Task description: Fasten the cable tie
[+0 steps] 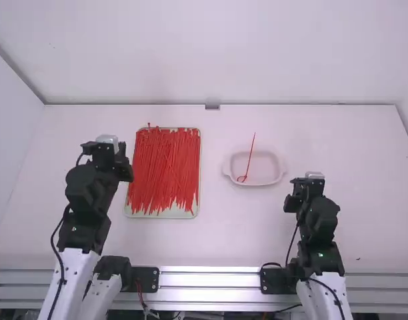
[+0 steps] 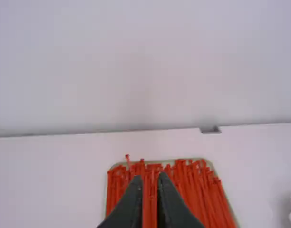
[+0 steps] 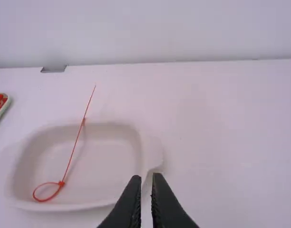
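Note:
A heap of loose red cable ties (image 1: 164, 170) (image 2: 183, 185) fills a flat tray (image 1: 163, 213) left of the table's middle. One fastened red cable tie (image 1: 246, 163) (image 3: 64, 161) lies in a white dish (image 1: 276, 175) (image 3: 136, 147), its small loop at the near end and its tail sticking out over the far rim. My left gripper (image 1: 121, 165) (image 2: 149, 183) hangs at the tray's left edge, shut and holding nothing. My right gripper (image 1: 304, 190) (image 3: 145, 180) is to the near right of the dish, shut and holding nothing.
The table's back edge meets the wall, with a small grey bracket (image 1: 212, 105) (image 2: 210, 129) (image 3: 53, 69) at its middle. Bare white tabletop lies to the right of the dish and in front of the tray.

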`<action>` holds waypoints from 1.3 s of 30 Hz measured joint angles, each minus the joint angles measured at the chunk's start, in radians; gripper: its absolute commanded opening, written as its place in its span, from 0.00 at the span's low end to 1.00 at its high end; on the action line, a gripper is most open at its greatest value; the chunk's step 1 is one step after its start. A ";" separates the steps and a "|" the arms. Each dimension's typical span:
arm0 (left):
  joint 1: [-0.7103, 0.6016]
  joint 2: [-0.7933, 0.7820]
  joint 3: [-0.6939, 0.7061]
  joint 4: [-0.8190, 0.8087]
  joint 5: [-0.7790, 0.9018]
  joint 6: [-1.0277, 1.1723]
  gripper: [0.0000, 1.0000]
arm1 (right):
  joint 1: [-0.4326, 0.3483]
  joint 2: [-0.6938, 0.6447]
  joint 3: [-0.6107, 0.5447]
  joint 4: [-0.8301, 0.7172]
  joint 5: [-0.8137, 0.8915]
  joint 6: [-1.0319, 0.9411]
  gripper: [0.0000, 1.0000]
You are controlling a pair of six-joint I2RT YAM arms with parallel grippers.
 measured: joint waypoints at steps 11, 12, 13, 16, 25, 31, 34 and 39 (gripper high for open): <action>0.000 -0.229 -0.228 -0.002 -0.029 0.000 0.00 | 0.000 -0.179 -0.168 0.008 0.002 0.000 0.00; 0.000 -0.251 -0.249 -0.002 -0.030 0.000 0.00 | 0.000 -0.196 -0.168 0.008 0.000 0.003 0.00; 0.000 -0.267 -0.266 -0.003 -0.032 0.000 0.00 | 0.000 -0.214 -0.168 0.009 0.001 0.000 0.00; 0.000 -0.318 -0.320 -0.003 -0.034 0.000 0.00 | 0.000 -0.257 -0.168 0.009 0.002 0.000 0.00; 0.000 -0.454 -0.454 -0.002 -0.036 0.000 0.00 | 0.000 -0.365 -0.168 0.009 0.000 0.000 0.00; 0.000 -0.523 -0.525 -0.003 -0.037 0.000 0.00 | 0.000 -0.418 -0.168 0.009 0.000 0.001 0.00; 0.000 -0.555 -0.557 -0.003 -0.036 0.001 0.00 | 0.000 -0.423 -0.168 0.009 0.001 0.002 0.00; 0.000 -0.608 -0.570 0.003 -0.037 0.000 0.00 | 0.000 -0.423 -0.168 0.009 0.000 0.002 0.00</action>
